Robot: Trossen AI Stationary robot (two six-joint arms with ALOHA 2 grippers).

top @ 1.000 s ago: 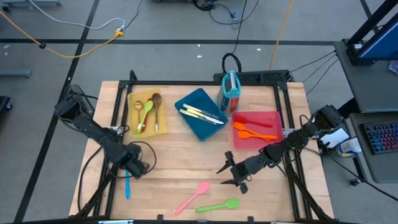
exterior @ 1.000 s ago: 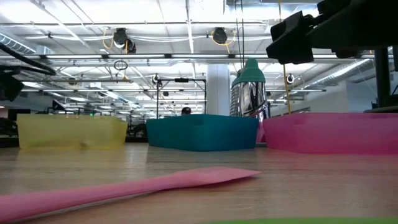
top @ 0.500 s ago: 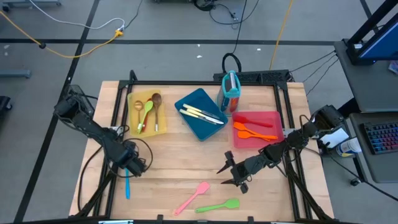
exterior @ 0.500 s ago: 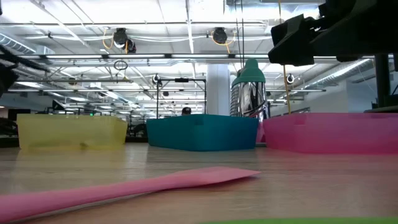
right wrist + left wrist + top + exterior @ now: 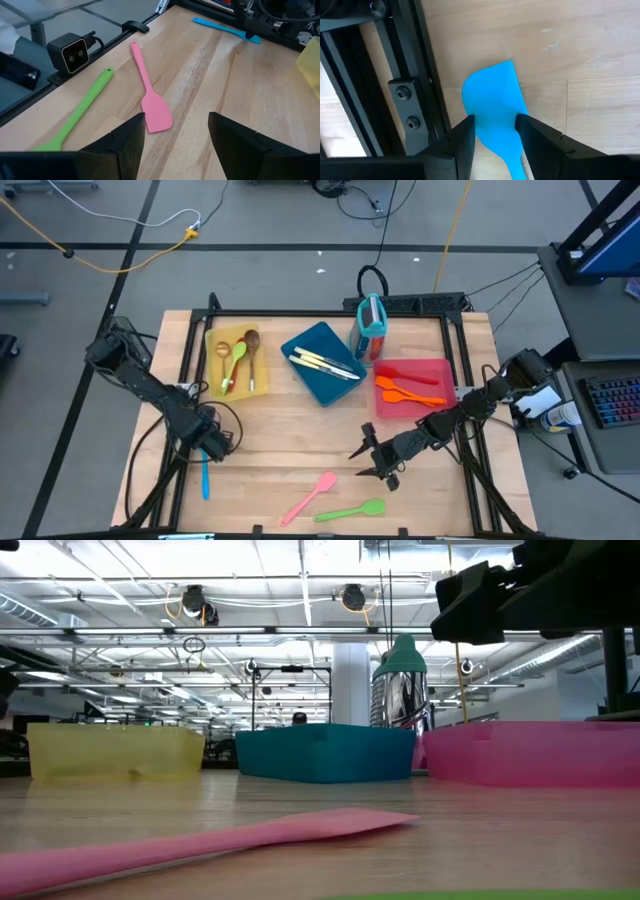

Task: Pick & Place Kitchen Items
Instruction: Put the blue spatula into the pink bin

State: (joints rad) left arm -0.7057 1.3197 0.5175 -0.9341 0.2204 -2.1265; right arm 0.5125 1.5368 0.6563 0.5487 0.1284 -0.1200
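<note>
While straddling the blue spatula (image 5: 496, 107) lying flat by the bench's (image 5: 290, 440) left edge | left gripper (image 5: 495, 131) is spreading unclenched, blade between fingers, likely lining up a pickup | right gripper (image 5: 176, 131) is waiting released near front edge.

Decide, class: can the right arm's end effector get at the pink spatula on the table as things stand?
Probably yes. The right end effector hangs open just beyond the pink spatula, which lies flat on bare wood, apart from the green spoon. Nothing stands between them.
</note>
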